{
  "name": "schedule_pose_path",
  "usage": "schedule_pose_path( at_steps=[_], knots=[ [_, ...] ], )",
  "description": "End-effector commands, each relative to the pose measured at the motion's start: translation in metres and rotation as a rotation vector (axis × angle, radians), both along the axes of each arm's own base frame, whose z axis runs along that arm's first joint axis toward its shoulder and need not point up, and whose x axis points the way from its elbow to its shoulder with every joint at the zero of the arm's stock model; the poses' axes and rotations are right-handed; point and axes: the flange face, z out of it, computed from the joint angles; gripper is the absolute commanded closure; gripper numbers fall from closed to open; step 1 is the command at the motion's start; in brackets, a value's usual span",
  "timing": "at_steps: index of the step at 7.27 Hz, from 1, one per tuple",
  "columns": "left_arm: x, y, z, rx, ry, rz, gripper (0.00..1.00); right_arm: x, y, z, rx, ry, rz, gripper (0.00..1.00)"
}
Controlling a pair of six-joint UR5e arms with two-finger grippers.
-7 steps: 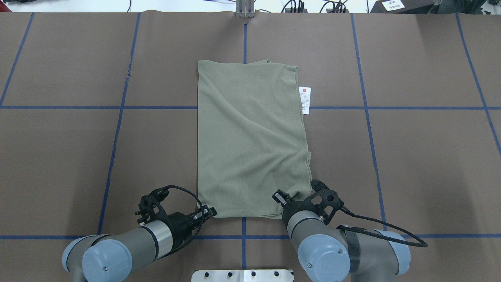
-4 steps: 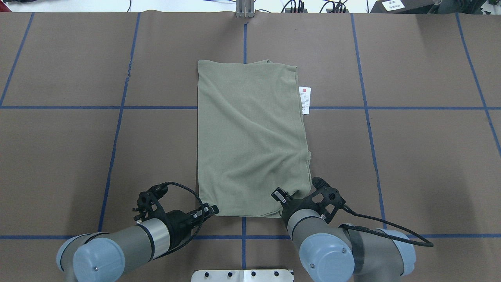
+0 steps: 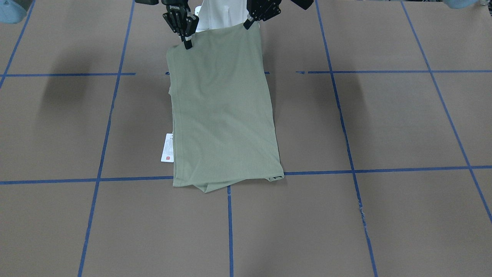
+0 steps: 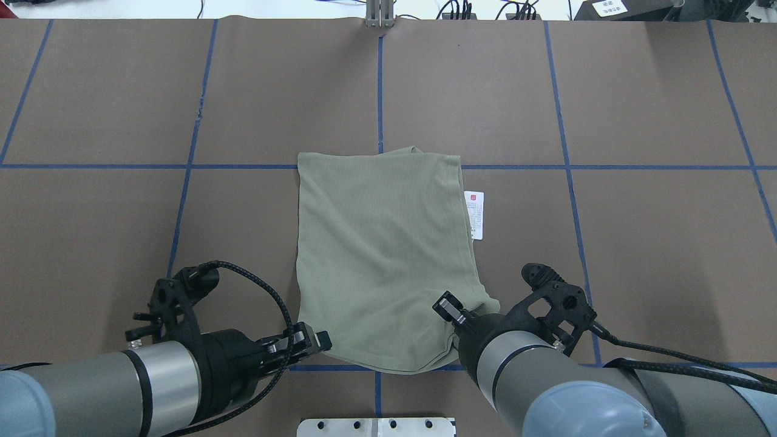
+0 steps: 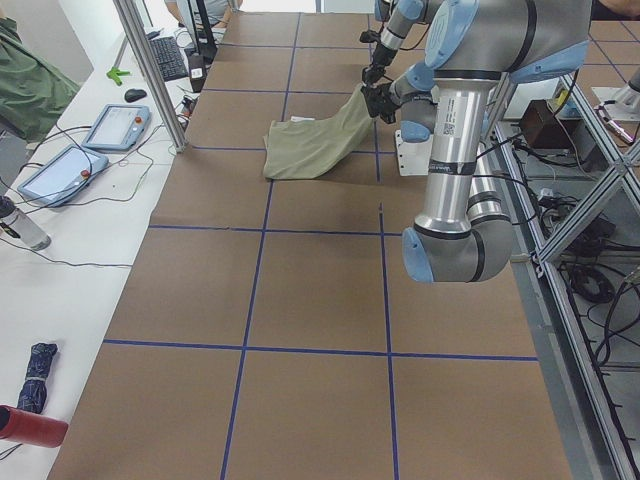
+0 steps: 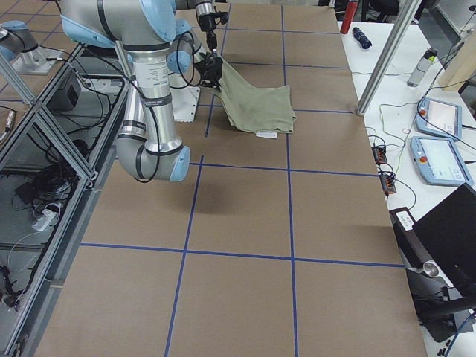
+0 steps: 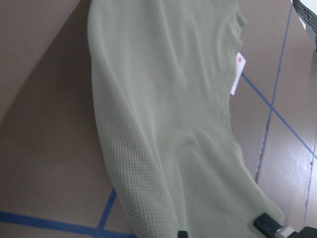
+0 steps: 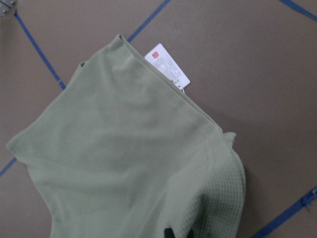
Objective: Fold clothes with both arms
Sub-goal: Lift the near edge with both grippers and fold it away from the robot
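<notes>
The sage-green knit shirt (image 4: pixel 382 261) lies mid-bench, its white paper hang tag (image 4: pixel 474 215) at 3 o'clock. The left arm's black fingers (image 4: pixel 320 338) pinch its 7 o'clock corner and the right arm's black fingers (image 4: pixel 447 303) its 5 o'clock corner. The side views show that hem raised off the brown bench (image 4: pixel 637 243).

The hang tag (image 4: pixel 474 215) sits partly under the shirt (image 4: pixel 382 255); its print is too small to read.

Matt sage-green knit cloth, fine waffle texture, on the shirt (image 4: pixel 382 255); smooth white paper on the hang tag (image 4: pixel 474 215); dull brown, paper-like cover on the table (image 4: pixel 655 255), with smooth blue tape lines (image 4: pixel 668 167); satin grey metal and glossy light-blue caps on the left arm (image 4: pixel 67 388) and the right arm (image 4: pixel 528 364)
</notes>
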Motion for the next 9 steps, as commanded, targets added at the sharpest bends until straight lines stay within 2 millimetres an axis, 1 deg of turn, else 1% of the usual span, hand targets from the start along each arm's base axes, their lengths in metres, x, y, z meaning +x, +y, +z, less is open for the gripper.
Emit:
schedule_pose_path(
  at_steps=[1, 2, 3, 4, 5, 6, 8, 9],
  knots=[
    [0.002, -0.013, 0.004, 0.002, -0.057, -0.012, 1.0, -0.011, -0.014, -0.001, 0.006, 0.054, 0.008, 1.0],
    [0.024, -0.043, 0.002, 0.084, -0.105, -0.054, 1.0, -0.026, -0.039, -0.008, 0.039, 0.088, 0.027, 1.0],
    [0.051, -0.084, 0.017, 0.107, -0.179, -0.107, 1.0, -0.041, -0.07, -0.008, 0.055, 0.113, 0.06, 1.0],
    [0.056, -0.122, 0.025, 0.15, -0.238, -0.157, 1.0, -0.063, -0.101, 0.007, 0.067, 0.107, 0.053, 1.0],
    [0.059, -0.15, 0.04, 0.158, -0.292, -0.187, 1.0, -0.084, -0.131, 0.025, 0.081, 0.087, 0.058, 1.0],
    [0.066, -0.166, 0.048, 0.147, -0.318, -0.176, 1.0, -0.092, -0.151, 0.04, 0.08, 0.108, 0.064, 1.0],
    [0.09, -0.204, 0.06, 0.163, -0.383, -0.199, 1.0, -0.111, -0.179, 0.039, 0.072, 0.139, 0.076, 1.0],
    [0.101, -0.22, 0.072, 0.155, -0.399, -0.21, 1.0, -0.125, -0.194, 0.039, 0.063, 0.146, 0.083, 1.0]
  ],
)
